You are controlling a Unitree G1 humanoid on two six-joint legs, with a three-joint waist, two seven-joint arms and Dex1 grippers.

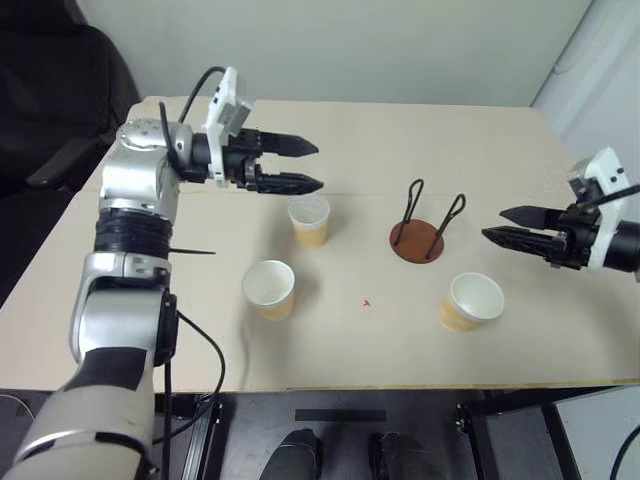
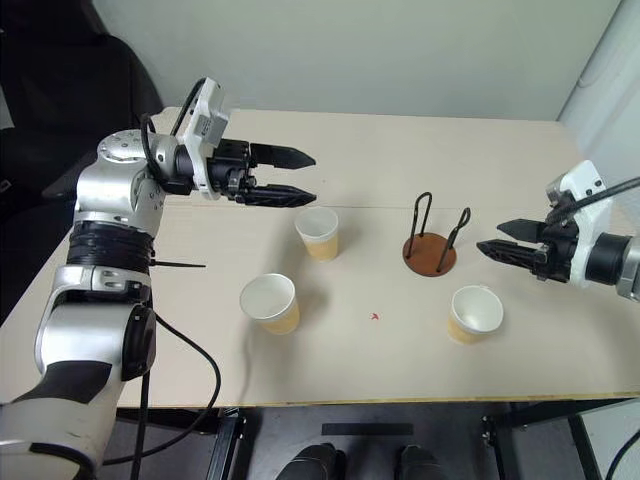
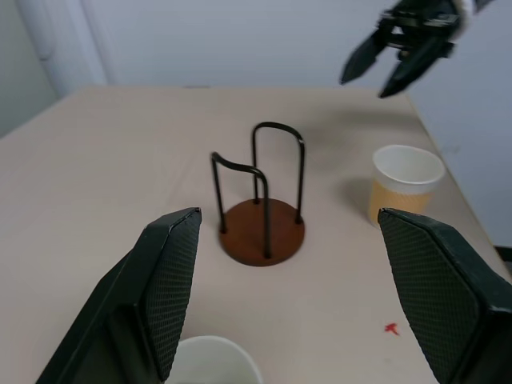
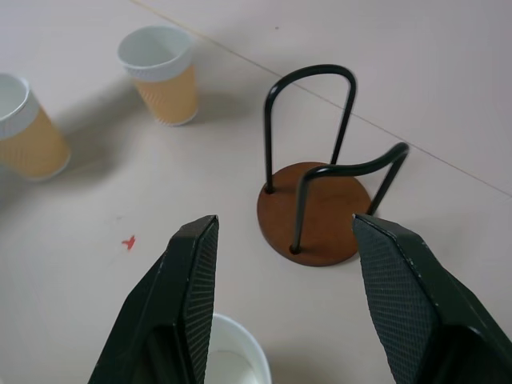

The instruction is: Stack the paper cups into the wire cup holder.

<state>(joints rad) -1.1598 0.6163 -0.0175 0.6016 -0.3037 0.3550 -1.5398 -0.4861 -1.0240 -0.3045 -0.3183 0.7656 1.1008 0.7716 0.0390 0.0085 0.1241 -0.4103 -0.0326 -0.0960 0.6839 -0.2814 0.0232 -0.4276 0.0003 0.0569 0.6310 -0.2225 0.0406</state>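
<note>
Fingers on both sides are spread wide with nothing in them: the left gripper (image 1: 300, 165) hangs above the table (image 1: 480, 140) pointing across toward the middle, and the right gripper (image 1: 512, 227) hovers over at the 3 o'clock side pointing back in. So no cup has been picked up yet, and the wire cup holder (image 1: 417, 240) sits empty just right of centre, both black loops standing upright on the brown disc. All 3 paper cups are upright on the table, well apart from each other: the far cup (image 1: 309, 220) is right under the left fingers, at about 9 o'clock from the holder, the near-left cup (image 1: 269, 288) is down around 7 to 8 o'clock, and the right cup (image 1: 471, 301) is close to the holder at roughly 5 o'clock, just below the right fingers. Looks to me like we're at the very start, the right gripper's reach for the wire cup holder. My guess is the right arm goes for the holder's right loop, so it needs to drop down, straddle the wire without tipping the holder, and close on it before any cup is lowered between the loops.
</note>
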